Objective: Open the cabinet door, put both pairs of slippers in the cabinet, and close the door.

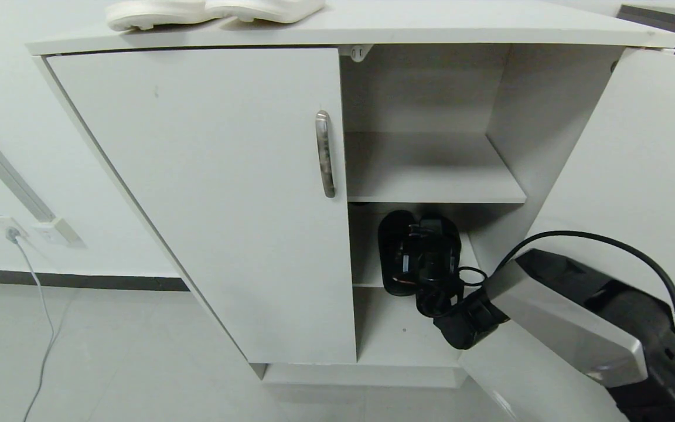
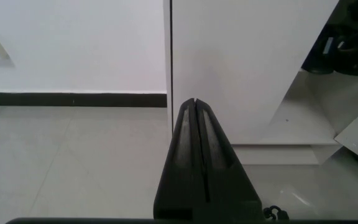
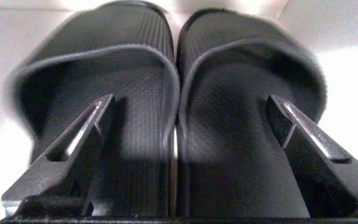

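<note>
I count two pairs of slippers, four in all; the black slippers [image 1: 397, 252] lie side by side on the second shelf [image 1: 367, 275] inside the cabinet [image 1: 431, 26], low in the centre of the head view; the white slippers [image 1: 156, 12] rest on the cabinet's top at the upper left edge of the frame.

The cabinet has two doors; the left door [image 1: 208, 193] is closed, with one metal handle [image 1: 325, 153] upright near its inner edge; the right door [image 1: 636, 164] is swung wide open on the right of the frame. Through the opening I see two shelves and the bottom board [image 1: 396, 340]; the upper shelf [image 1: 425, 170] is bare.

My right gripper [image 3: 191, 102] is inside the opening at the black pair; in its wrist view its two fingers [image 3: 82, 140] stand spread wide, one over each slipper, jaws released and not clamping anything; the two slippers touch along their inner edges between the fingers.

My left gripper [image 2: 194, 101] hangs above the tiled floor [image 2: 73, 162] facing the lower corner of the closed door; its two fingers are pressed together, clenched on nothing.

On the wall at the left of the head view there are two socket plates [image 1: 56, 231]; one grey cable [image 1: 41, 328] runs down from them to the floor.
</note>
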`<state>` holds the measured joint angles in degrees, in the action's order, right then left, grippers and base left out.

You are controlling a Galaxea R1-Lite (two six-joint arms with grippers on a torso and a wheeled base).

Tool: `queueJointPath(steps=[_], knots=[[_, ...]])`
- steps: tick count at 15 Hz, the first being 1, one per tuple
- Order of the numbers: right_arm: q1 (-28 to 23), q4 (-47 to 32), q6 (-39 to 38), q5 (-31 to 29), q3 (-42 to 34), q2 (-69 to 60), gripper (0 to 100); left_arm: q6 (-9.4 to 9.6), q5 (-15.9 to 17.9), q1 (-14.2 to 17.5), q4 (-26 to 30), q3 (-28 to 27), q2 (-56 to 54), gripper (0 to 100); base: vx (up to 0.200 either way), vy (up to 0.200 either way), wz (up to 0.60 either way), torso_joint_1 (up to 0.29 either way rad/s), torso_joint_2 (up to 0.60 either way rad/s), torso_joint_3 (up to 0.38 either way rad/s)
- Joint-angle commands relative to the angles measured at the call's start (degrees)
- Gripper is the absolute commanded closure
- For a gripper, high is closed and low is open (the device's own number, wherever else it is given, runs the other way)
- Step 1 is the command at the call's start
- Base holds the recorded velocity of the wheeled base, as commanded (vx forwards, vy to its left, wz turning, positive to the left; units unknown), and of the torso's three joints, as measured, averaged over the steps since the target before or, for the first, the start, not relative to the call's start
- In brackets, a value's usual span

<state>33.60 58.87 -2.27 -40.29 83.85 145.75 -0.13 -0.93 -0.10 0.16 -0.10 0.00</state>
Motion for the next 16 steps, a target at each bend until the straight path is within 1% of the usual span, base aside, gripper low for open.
queueJointPath(steps=[1, 5, 6, 7, 8, 10, 15, 16], knots=[[2.70, 4.59, -0.02, -0.93, -12.04, -9.78, 0, 0.05, 0.05, -0.08, 0.02, 0.01, 0.09, 100, 0.000, 0.000, 0.00, 0.000, 0.00, 0.000], [7.45, 16.54, -0.11, -0.84, -34.89, -19.28, 0, 0.13, 0.05, 0.01, 0.02, 0.01, 0.09, 100, 0.000, 0.000, 0.00, 0.000, 0.00, 0.000], [8.15, 18.91, -0.02, -0.76, -37.79, -20.42, 0, 0.13, 0.05, 0.01, 0.02, 0.01, 0.09, 100, 0.000, 0.000, 0.00, 0.000, 0.00, 0.000], [10.00, 22.87, 0.07, -0.58, -43.51, -22.97, 0, 0.13, 0.14, 0.01, 0.02, 0.01, 0.09, 100, 0.000, 0.000, 0.00, 0.000, 0.00, 0.000], [11.14, 24.19, 0.07, -0.40, -46.93, -24.29, 0, -0.13, 0.05, 0.01, -0.07, 0.01, 0.09, 100, 0.000, 0.000, 0.00, 0.000, 0.00, 0.000], [12.11, 25.16, 0.07, 0.12, -48.51, -24.11, 0, -0.04, 0.22, 0.01, 0.02, 0.01, 0.09, 100, 0.000, 0.000, 0.00, 0.000, 0.00, 0.000], [12.11, 24.80, 0.33, 0.12, -47.81, -24.02, 0, -0.04, 0.31, -0.08, 0.02, 0.01, 0.09, 100, 0.000, 0.000, 0.00, 0.000, 0.00, 0.000], [12.11, 24.80, 0.33, 0.12, -47.72, -24.02, 0, -0.04, 0.40, -0.08, 0.02, 0.01, 0.09, 100, -0.200, 0.000, 0.00, 0.007, 0.00, 0.002]])
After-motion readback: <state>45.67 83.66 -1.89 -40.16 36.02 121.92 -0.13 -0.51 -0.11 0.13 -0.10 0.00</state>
